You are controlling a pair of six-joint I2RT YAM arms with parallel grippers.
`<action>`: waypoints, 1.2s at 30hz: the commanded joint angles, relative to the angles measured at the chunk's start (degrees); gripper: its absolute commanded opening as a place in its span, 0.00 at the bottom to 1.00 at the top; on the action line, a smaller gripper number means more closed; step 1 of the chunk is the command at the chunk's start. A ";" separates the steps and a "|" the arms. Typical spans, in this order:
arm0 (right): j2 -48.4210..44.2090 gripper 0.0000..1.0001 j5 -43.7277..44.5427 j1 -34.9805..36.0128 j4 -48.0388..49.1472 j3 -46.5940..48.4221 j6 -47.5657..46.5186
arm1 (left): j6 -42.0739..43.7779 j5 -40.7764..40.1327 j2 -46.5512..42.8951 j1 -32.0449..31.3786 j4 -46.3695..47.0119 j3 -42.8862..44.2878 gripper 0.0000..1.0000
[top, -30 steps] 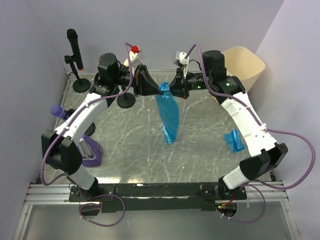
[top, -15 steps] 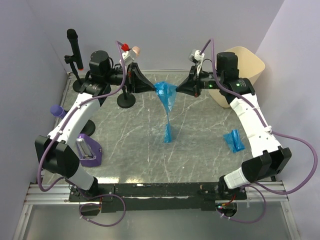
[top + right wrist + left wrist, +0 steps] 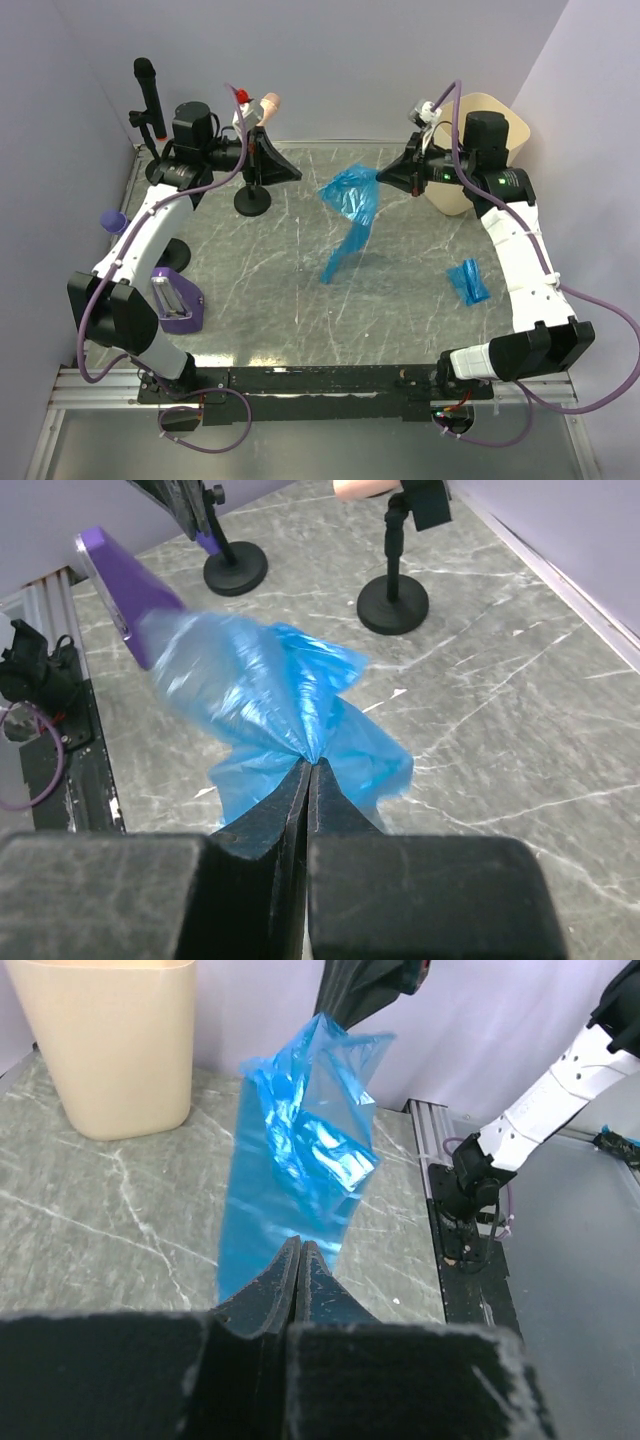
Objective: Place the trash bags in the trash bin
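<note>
Both are pinching shut: left pincer (image 3: 298, 175) is hanging empty after letting go; right pincer (image 3: 383, 178) is carrying the bag (image 3: 352, 195) nearer the bin (image 3: 115, 1050) at the corner of the worktop (image 3: 280, 300).

The thin crinkled plastic trash bag (image 3: 352, 196) is bright blue; the plain plastic trash bin (image 3: 115, 1045) cream-beige; the stone-look tabletop (image 3: 270, 290) grey, white-veined.
</note>
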 commanded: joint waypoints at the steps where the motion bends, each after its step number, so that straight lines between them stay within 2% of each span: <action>1: -2.67 0.00 -1.82 -0.63 0.85 -1.17 0.25 | 0.47 0.40 -0.44 0.43 0.98 1.95 0.01; 2: -2.67 0.00 -2.61 -0.54 0.93 -1.18 0.34 | -1.63 0.05 -0.35 0.43 2.73 1.69 0.01; 3: -2.76 0.00 -3.31 -0.54 1.37 -1.26 0.95 | -4.87 -0.39 -0.18 0.34 5.19 1.16 0.08; 5: -2.85 0.00 -4.02 -0.54 1.90 -1.35 1.39 | -13.21 -2.15 0.26 -0.44 14.75 -0.42 0.43; 6: -2.76 0.00 -4.29 -0.54 2.25 -1.35 1.57 | -15.51 -2.94 0.70 -0.88 16.97 -0.51 0.50; 8: -2.33 0.00 -4.64 -0.54 2.17 -0.74 1.31 | -16.33 -5.39 2.01 -2.64 17.17 0.97 0.56; 11: -1.97 0.00 -5.25 -0.54 2.08 0.14 1.39 | -10.37 -10.40 4.38 -6.32 9.29 5.10 0.62; 13: -1.97 0.00 -5.52 -0.45 2.43 0.32 1.66 | -5.19 -13.39 5.97 -8.79 2.79 7.74 0.64; 16: -2.15 0.00 -5.78 -0.45 2.61 0.32 1.75 | -2.97 -18.13 8.34 -11.43 -0.67 10.03 0.65; 20: -2.94 0.00 -4.91 -0.45 2.25 -0.56 0.96 | -3.49 -15.79 10.72 -12.05 -0.77 11.35 0.62; 21: -3.11 0.00 -4.82 -0.54 2.25 -0.82 0.87 | -3.76 -13.95 11.07 -12.05 -0.42 11.35 0.57; 24: -3.46 0.00 -4.20 -0.80 2.60 -1.61 1.48 | -4.28 -7.53 11.77 -12.05 -0.59 11.53 0.24; 25: -3.47 0.00 -4.20 -1.15 2.52 -1.61 1.40 | -3.76 -7.34 11.86 -11.88 -2.07 11.62 0.14; 26: -3.64 0.00 -4.11 -1.59 2.34 -1.53 1.31 | -2.19 -7.69 11.78 -11.70 -4.00 11.96 0.10; 29: -3.47 0.00 -4.29 -3.70 2.34 -0.92 1.66 | 2.03 -9.01 10.29 -10.30 -9.98 11.45 0.08; 36: -2.76 0.00 -3.50 -6.69 4.27 -1.17 3.77 | 1.78 -8.48 7.30 -5.55 -10.96 9.42 0.04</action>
